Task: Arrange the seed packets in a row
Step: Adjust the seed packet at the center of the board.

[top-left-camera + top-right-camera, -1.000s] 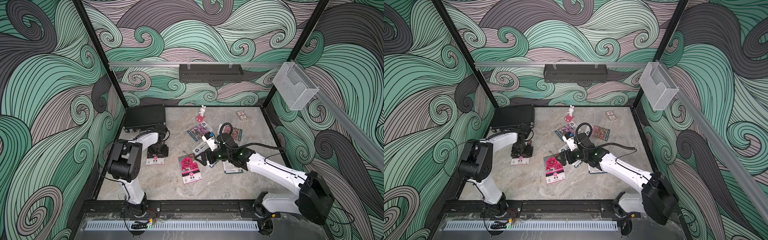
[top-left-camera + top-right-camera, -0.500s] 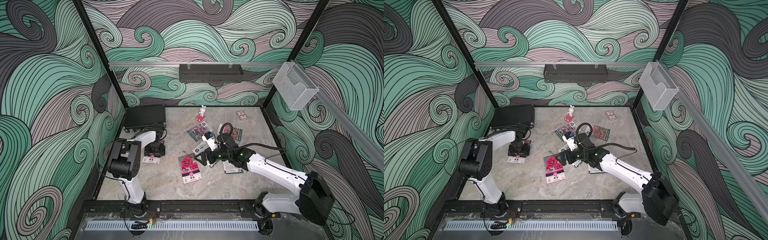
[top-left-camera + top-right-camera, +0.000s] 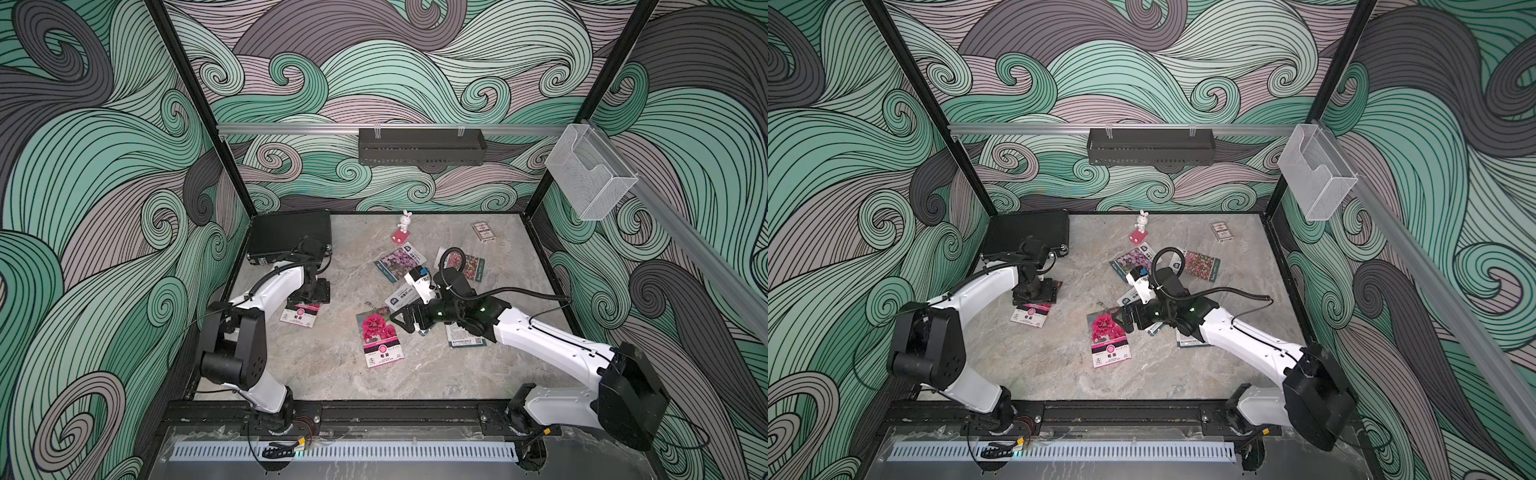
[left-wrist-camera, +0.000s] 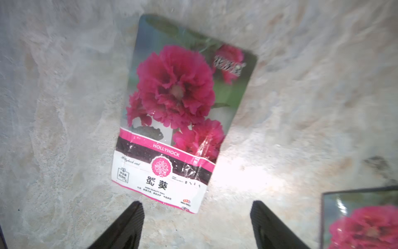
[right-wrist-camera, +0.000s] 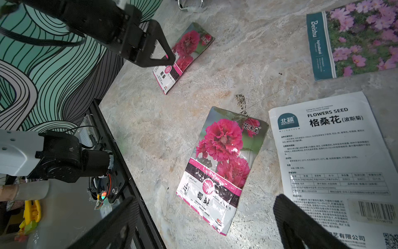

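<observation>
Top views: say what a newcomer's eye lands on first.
The magenta hollyhock packet lying face up at the middle of the table stands out, with the open right gripper by its far corner. A second hollyhock packet lies to its left, partly under the open left gripper.

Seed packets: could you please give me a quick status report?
Left gripper open above a magenta packet. Right gripper open, empty. Seed packets scattered, no row yet. Rabbit figurine close behind.

Glossy, crinkled seed packets (image 4: 172, 112) lie on a matt, mottled stone-look tabletop (image 4: 53, 107).
</observation>
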{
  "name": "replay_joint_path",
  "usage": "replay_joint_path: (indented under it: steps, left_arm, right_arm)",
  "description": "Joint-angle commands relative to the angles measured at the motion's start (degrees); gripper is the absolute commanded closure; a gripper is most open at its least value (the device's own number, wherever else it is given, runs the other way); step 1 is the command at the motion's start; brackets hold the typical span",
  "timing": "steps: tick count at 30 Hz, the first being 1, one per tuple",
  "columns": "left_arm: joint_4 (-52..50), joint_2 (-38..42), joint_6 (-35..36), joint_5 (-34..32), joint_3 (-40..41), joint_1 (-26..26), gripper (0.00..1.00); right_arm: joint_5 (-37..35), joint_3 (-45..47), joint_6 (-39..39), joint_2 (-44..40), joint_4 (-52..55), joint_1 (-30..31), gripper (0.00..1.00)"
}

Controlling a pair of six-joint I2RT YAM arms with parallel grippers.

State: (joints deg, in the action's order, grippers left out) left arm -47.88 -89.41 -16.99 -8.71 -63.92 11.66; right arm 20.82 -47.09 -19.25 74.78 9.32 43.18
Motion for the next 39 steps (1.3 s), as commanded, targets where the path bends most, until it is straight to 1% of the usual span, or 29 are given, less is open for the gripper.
replay_joint_path:
  steps: [1,4,7,14,18,23,34,39]
  left_arm:
    - [-1.89,-0.9,-1.11,0.05,-1.82,0.09,0.2]
    - [-1.9,-4.52,-1.32,0.14,-3.08,-0.02,0.2]
    - [-0.75,-7.13,-1.94,0.67,-3.3,-0.87,0.2]
    - [2.5,-9.42,-2.91,3.6,-1.12,-5.51,0.2]
    - [3.63,-10.99,-4.93,5.55,-0.43,-6.76,0.21]
    - [4.96,-12.83,-8.28,5.35,-0.24,-7.82,0.21]
    - [9.35,-12.25,-18.4,8.71,5.21,-9.37,0.26]
    - [9.65,-10.58,-19.65,8.88,6.52,-9.86,0.25]
  right_arm:
    - [-1.36,0.33,-1.56,0.72,2.47,0.81,0.01]
    - [-2.25,0.2,-1.5,1.02,2.76,1.7,0.01]
    - [-1.59,0.07,-1.72,1.2,2.62,2.08,0.01]
    - [-1.38,1.34,-1.43,0.16,1.67,2.26,0.01]
    - [-1.14,1.17,-1.33,0.52,1.42,2.26,0.01]
    - [-1.06,1.56,-0.93,0.02,0.87,2.26,0.01]
    - [-1.77,3.23,-0.28,-2.66,1.12,2.26,0.0]
    - [-1.74,3.41,-0.31,-2.43,0.95,2.26,0.0]
